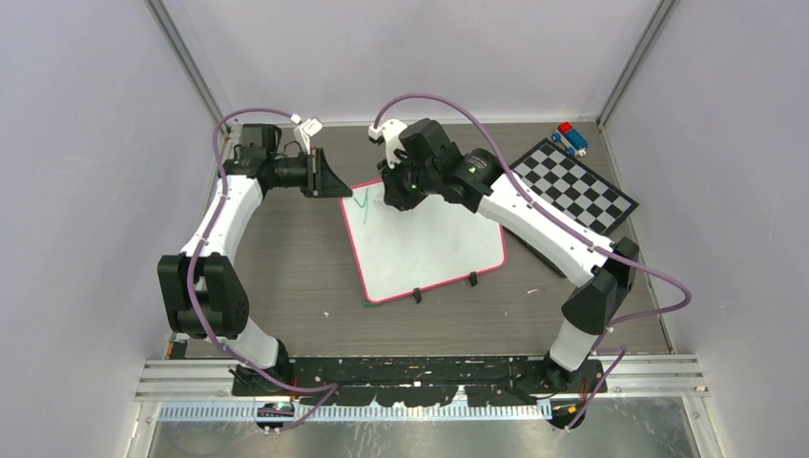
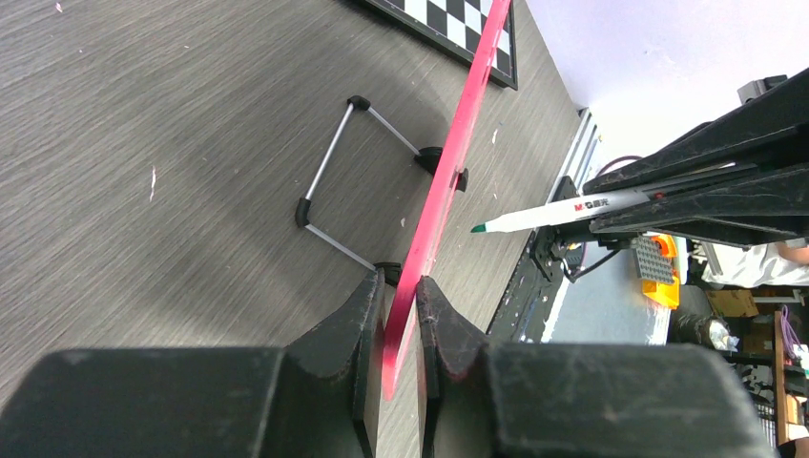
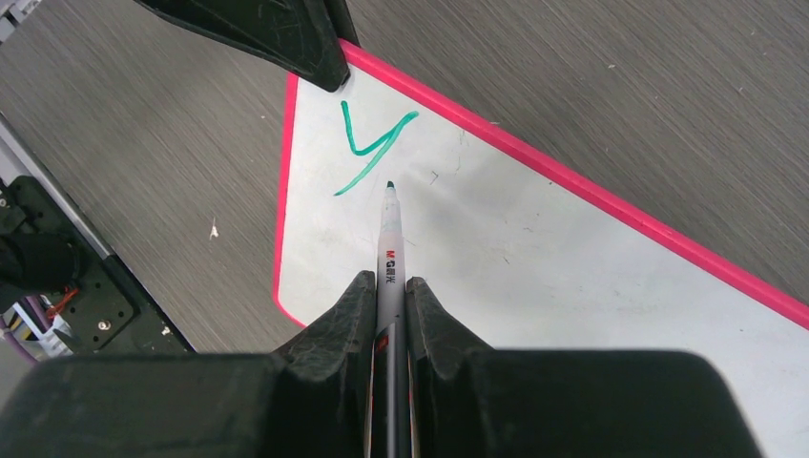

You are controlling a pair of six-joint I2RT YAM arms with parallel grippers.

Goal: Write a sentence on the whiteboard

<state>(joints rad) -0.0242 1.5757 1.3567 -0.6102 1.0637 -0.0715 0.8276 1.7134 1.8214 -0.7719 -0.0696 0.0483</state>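
The whiteboard (image 1: 429,248), white with a pink-red rim, is held up over the table between the arms. My left gripper (image 1: 336,184) is shut on its far left corner; the rim (image 2: 446,186) runs between the jaws of the left gripper (image 2: 403,298). My right gripper (image 3: 389,282) is shut on a white marker (image 3: 389,232) with a green tip. The tip points at the board just right of the green letter Y (image 3: 370,148), the only part of the sentence that shows. In the left wrist view the marker (image 2: 563,212) has its tip a little off the board.
A black-and-white checkered board (image 1: 579,186) lies at the far right, with red and blue toy blocks (image 1: 570,137) behind it. A wire stand (image 2: 329,176) with black clips sticks out under the whiteboard. Enclosure walls close in on three sides; the arms' base rail (image 1: 420,368) runs along the near edge.
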